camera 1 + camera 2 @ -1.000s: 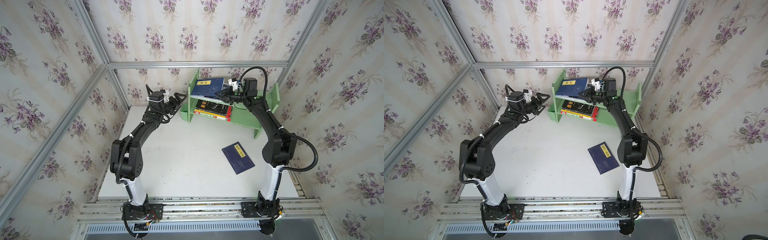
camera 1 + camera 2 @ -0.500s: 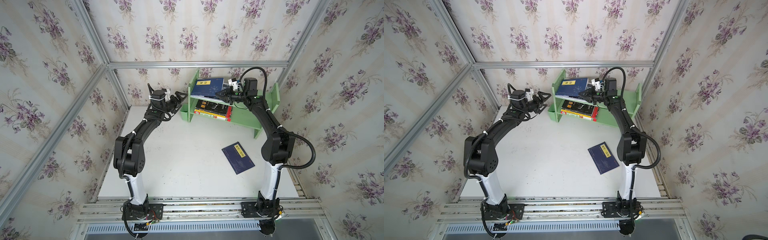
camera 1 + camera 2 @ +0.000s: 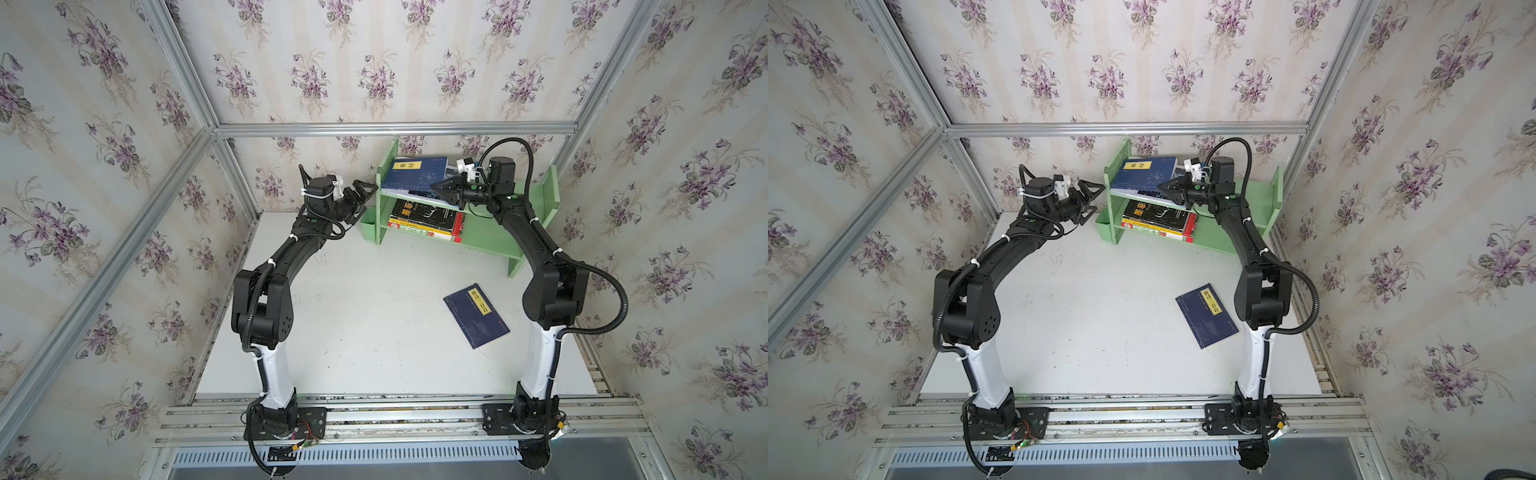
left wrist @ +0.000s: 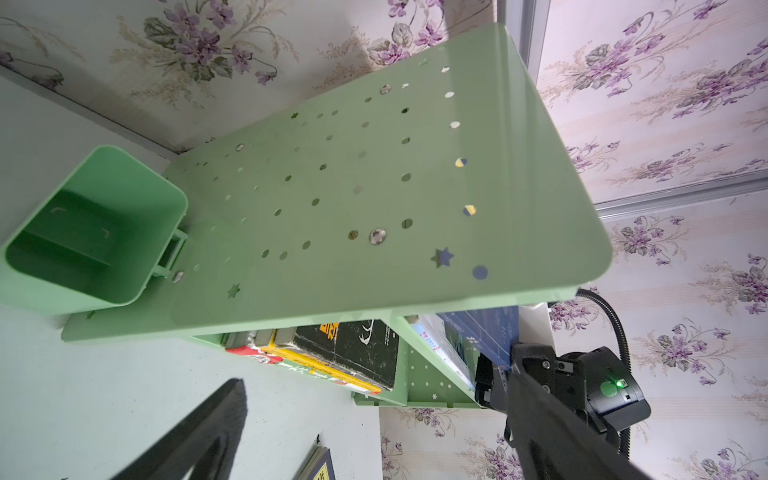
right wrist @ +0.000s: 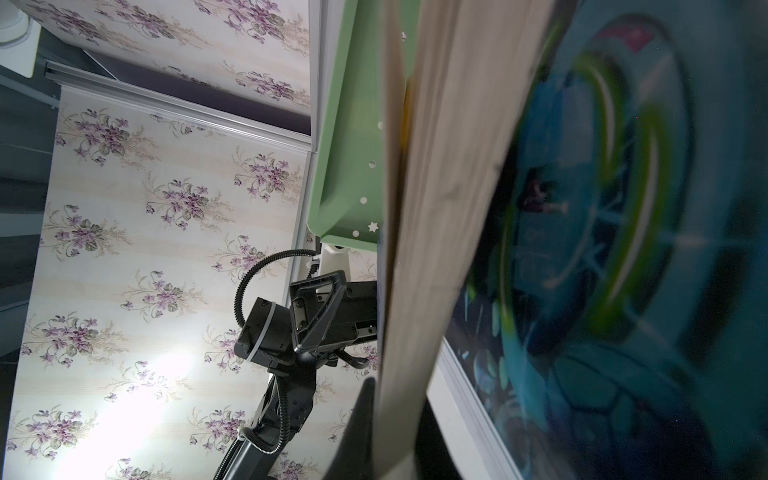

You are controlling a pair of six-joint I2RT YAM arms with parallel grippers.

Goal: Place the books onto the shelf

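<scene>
The pale green shelf (image 3: 486, 237) (image 3: 1225, 240) stands at the back of the table. On its top tier a navy book with a yellow label (image 3: 409, 174) (image 3: 1138, 174) lies on a white-blue swirl book (image 5: 623, 208). My right gripper (image 3: 435, 189) (image 3: 1161, 188) is shut on the navy book's page edge (image 5: 428, 249). A black book (image 3: 424, 212) tops a stack on the lower tier. Another navy book (image 3: 476, 316) (image 3: 1207, 316) lies flat on the table. My left gripper (image 3: 365, 202) (image 3: 1094, 204) is open and holds nothing, just outside the shelf's left side panel (image 4: 374, 187).
A small green cup (image 3: 368, 228) (image 4: 83, 232) hangs on the shelf's left end, below my left gripper. Flowered walls and metal frame bars close in the back and sides. The right half of the lower tier is bare green board.
My left arm has swung slightly closer to the shelf's left end. The right gripper and the books have not moved.
</scene>
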